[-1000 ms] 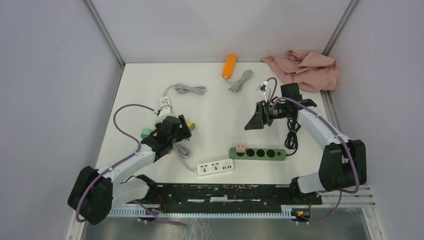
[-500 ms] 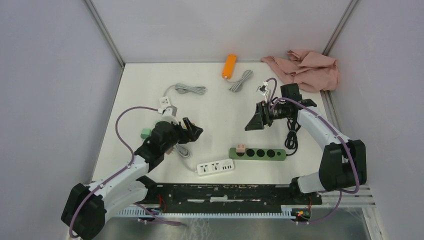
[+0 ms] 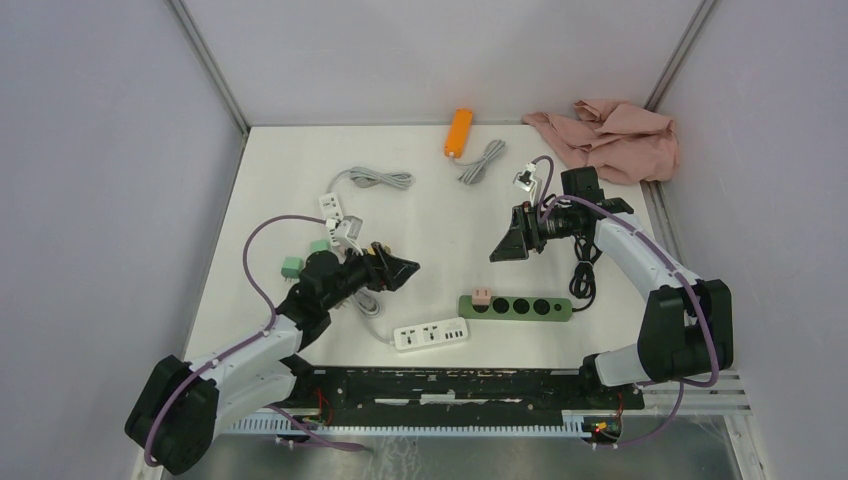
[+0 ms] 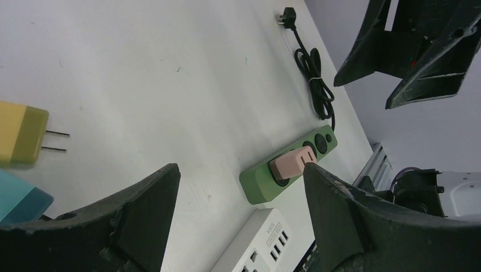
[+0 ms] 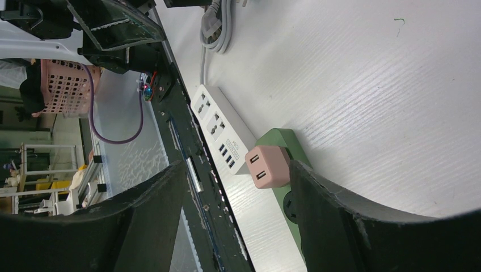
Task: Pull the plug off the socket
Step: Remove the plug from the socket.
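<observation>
White table point(image 3: 440, 200), boxed in by pale grey walls w/ metal corner posts; both arms bolted at the near edge. Pink cloth point(image 3: 615, 135) bunched in far-right corner. Orange strip point(image 3: 458, 131) at far edge, white strip point(image 3: 431, 334) near the centre of the near edge.

Green strip point(image 3: 515, 307) lies flat just right of the white one, long axis left-right, approx. parallel to near edge; black cord point(image 3: 582, 275) bundled by its right end. Pink plug point(image 3: 482, 296) sits in the leftmost socket, seated, standing up off the strip's top face.

Left gripper point(image 3: 398, 266): jaws wide apart, empty, touching nothing, over the table left of the green strip, tips aimed right; the plug shows btwn its fingers in the wrist view. Right gripper point(image 3: 503, 245): jaws apart, empty, above the table on the strip's far side, tips angled down-left.

Yellow-green adapter point(image 4: 20, 135) w/ two prongs lies on the table by the left gripper.
</observation>
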You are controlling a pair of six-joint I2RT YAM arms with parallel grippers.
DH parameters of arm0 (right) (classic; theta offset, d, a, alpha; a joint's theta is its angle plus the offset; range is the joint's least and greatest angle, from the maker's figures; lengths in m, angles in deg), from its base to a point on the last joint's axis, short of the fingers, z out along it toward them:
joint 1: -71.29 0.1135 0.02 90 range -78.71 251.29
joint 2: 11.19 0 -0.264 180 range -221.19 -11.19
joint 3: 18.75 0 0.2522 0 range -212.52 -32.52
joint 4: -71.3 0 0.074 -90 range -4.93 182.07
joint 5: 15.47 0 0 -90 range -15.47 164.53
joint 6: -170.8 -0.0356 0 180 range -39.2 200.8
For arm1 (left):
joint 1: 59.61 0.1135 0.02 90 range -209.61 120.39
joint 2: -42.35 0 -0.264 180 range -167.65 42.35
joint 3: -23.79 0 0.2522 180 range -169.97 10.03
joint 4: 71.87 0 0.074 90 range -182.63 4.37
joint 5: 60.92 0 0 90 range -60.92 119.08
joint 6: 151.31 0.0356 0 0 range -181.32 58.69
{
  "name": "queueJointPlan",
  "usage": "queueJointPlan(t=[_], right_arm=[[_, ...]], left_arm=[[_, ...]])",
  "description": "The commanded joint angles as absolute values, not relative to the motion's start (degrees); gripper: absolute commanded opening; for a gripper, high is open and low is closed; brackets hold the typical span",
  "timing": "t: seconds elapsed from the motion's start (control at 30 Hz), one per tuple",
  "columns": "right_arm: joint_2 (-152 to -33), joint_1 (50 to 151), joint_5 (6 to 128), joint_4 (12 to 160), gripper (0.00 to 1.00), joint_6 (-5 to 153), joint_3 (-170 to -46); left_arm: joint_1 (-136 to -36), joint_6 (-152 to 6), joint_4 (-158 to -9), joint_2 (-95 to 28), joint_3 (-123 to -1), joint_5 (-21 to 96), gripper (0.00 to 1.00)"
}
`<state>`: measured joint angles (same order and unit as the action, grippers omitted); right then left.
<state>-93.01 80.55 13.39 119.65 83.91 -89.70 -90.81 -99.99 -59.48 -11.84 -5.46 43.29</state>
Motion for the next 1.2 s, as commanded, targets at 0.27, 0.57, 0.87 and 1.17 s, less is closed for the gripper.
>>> queueJointPlan(t=[0.27,0.57,0.87,1.17], right_arm=[[-92.12,80.4,12.47,119.17,0.72,85.13,-91.23],[-92.2,80.45,12.26,119.0,0.72,85.28,-91.13],[-92.2,80.46,12.12,118.82,0.72,85.29,-90.96],[-92.38,80.5,11.96,118.6,0.72,85.29,-90.79]], left_arm=[[-90.51,-100.9,-50.87,-9.61,-3.66,47.63,0.87],[-90.55,-101.82,-47.92,-9.68,-2.47,48.71,0.87],[-90.85,-102.52,-45.08,-10.3,-1.46,49.45,0.88],[-92.53,-102.59,-41.4,-12.97,-1.02,49.99,0.88]])
